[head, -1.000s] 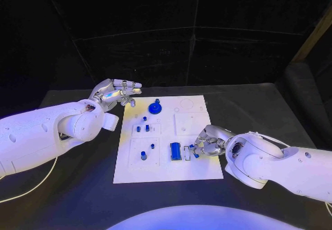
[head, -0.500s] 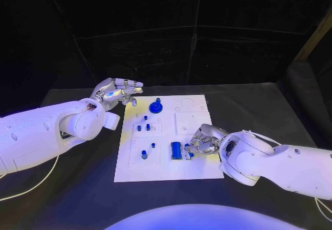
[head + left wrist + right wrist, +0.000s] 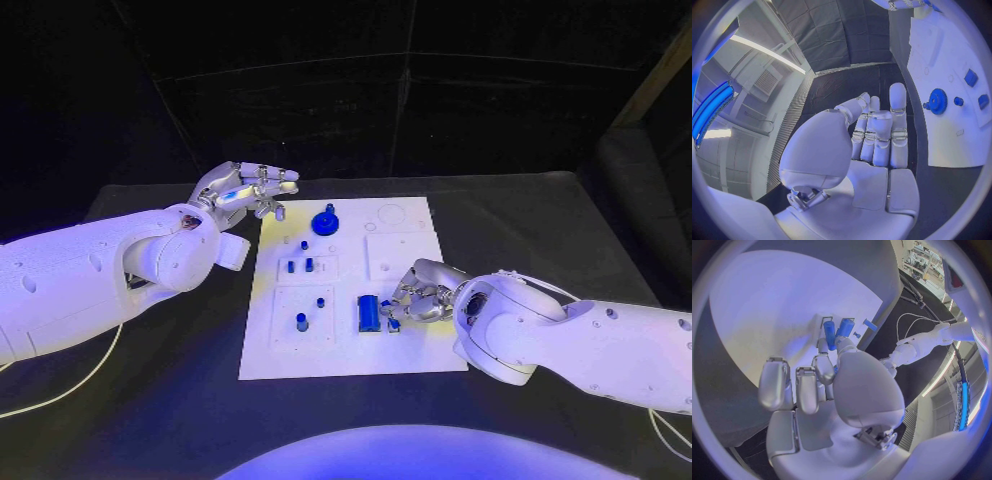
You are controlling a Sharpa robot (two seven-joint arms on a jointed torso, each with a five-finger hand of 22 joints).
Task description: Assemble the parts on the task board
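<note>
The blue cylinder (image 3: pixel 368 313) lies low-centre on the task board (image 3: pixel 353 350), long axis up-down in frame. The right hand (image 3: pixel 418 296) sits just to its right, fingers curled; whether they hold a small part I cannot tell. The left hand (image 3: pixel 245 190), upper left, is empty and loosely curled, well apart.

Right hand (image 3: pixel 418 296) low over the task board (image 3: pixel 411 355) right side, crowding the blue cylinders (image 3: pixel 368 313), blue gear (image 3: pixel 326 223) standing near far edge, left hand (image 3: pixel 245 190) off the far-left corner, near board strip bare
</note>
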